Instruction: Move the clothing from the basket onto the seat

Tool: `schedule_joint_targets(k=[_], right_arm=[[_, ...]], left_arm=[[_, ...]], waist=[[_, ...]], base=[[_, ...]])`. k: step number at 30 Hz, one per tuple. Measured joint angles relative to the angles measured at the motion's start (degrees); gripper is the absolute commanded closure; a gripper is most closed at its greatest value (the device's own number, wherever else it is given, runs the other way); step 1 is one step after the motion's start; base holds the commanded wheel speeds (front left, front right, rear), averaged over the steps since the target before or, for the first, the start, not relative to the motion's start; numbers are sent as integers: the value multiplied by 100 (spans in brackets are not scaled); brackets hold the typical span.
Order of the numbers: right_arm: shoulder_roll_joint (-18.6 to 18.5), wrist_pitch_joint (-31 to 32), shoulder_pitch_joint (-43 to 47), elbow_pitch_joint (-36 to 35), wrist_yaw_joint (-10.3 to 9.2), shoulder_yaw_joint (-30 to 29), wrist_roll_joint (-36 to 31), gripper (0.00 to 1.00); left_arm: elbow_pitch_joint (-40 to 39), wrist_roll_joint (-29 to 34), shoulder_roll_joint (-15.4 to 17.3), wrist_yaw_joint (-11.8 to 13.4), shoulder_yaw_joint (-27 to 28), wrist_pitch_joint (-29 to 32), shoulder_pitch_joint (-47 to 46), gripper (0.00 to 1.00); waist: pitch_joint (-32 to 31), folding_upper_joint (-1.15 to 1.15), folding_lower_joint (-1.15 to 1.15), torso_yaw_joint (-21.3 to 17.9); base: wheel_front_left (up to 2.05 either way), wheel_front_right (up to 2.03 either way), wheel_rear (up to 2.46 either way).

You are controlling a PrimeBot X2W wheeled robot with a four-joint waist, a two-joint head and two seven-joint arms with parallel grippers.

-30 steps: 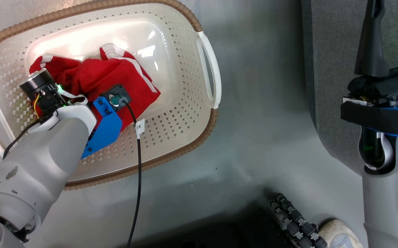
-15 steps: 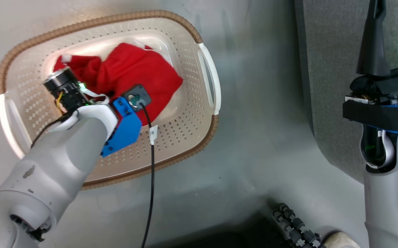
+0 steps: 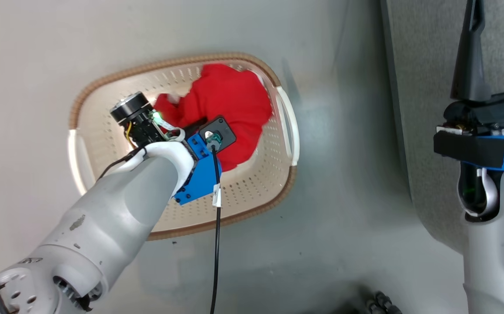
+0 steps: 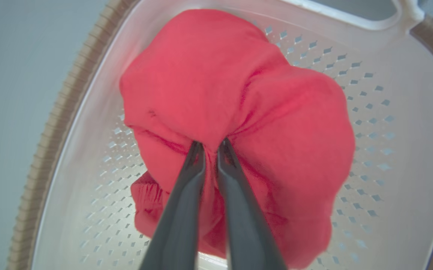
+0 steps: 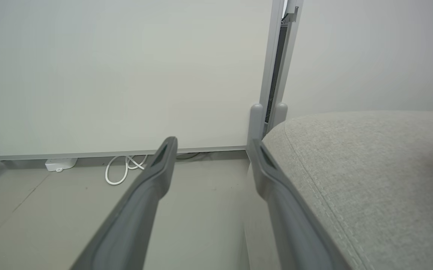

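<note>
The cream basket (image 3: 103, 144) with its brown rim stands on the floor at the middle left of the head view. My left gripper (image 4: 210, 144) is shut on a bunch of red clothing (image 4: 220, 82), which hangs gathered from the fingertips over the basket's perforated wall (image 4: 388, 112). Seen from the head, the red clothing (image 3: 230, 100) lies over the basket's right end, and my left wrist covers the fingers. My right gripper (image 5: 212, 142) is open and holds nothing. It hovers by the rounded edge of the grey seat (image 5: 370, 168), which also runs down the right side as the seat (image 3: 422, 87).
Grey floor (image 3: 343, 218) lies between the basket and the seat. A black cable (image 3: 215, 244) hangs from my left wrist across the basket's near rim. Ahead of the right gripper are a pale wall, a metal post (image 5: 272, 75) and a white cord (image 5: 122, 168) on the floor.
The head camera has moved, so the basket looks smaller and further right. My left gripper has raised the red clothing into a hanging bunch toward the basket's right end. The right gripper stays open.
</note>
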Motion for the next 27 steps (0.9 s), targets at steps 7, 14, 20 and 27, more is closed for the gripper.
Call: schedule_joint_targets(k=[7,14,20,27], right_arm=[[0,1,196,104,0,-48,-125,0],[1,1,481,250,0,-138,-193,0],[-5,1,721,370,0,-181,-226,0],[-30,1,917,465,0,-142,-226,0]], left_arm=[[-12,-265,-179,0,0,-505,120,100],[-18,-728,-323,1,1,-1028,175,100],[-30,-1161,-370,0,188,-1317,201,100],[-355,-1377,-264,59,720,-1383,202,100]], waist=[[-582,0,0,237],[-1189,0,0,436],[-1712,0,0,559],[-2252,0,0,646]], base=[[0,0,0],[0,0,0],[0,0,0],[0,0,0]])
